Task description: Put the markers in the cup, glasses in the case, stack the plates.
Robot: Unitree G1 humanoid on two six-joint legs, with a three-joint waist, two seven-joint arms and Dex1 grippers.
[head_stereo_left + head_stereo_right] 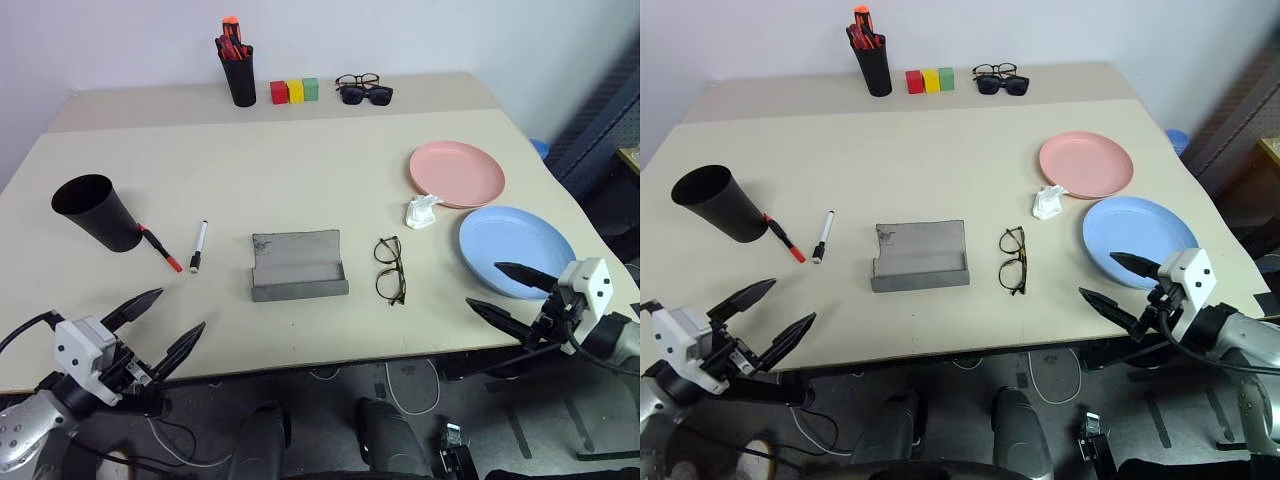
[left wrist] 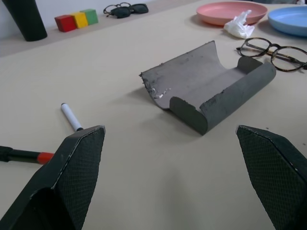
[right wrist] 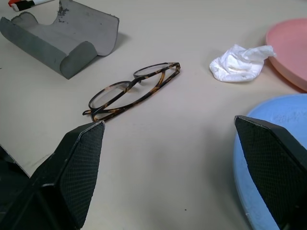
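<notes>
On the beige table a wide black cup point(image 1: 96, 212) stands at the left. Beside it lie a red and black marker point(image 1: 160, 248) and a white marker with a black cap point(image 1: 199, 245). The grey case point(image 1: 298, 265) sits open in the middle, with the thin dark-framed glasses point(image 1: 390, 269) folded just to its right. A salmon pink plate point(image 1: 456, 173) and a light blue plate point(image 1: 515, 250) lie side by side at the right. My left gripper point(image 1: 165, 325) hovers open at the table's near left edge. My right gripper point(image 1: 505, 290) hangs open beside the blue plate's near rim.
A crumpled white tissue point(image 1: 422, 211) lies between the pink plate and the glasses. At the back stand a tall black pen holder point(image 1: 238, 70) with red-orange pens, three coloured blocks point(image 1: 294, 91), black sunglasses point(image 1: 366, 95) and black-rimmed spectacles point(image 1: 357, 80).
</notes>
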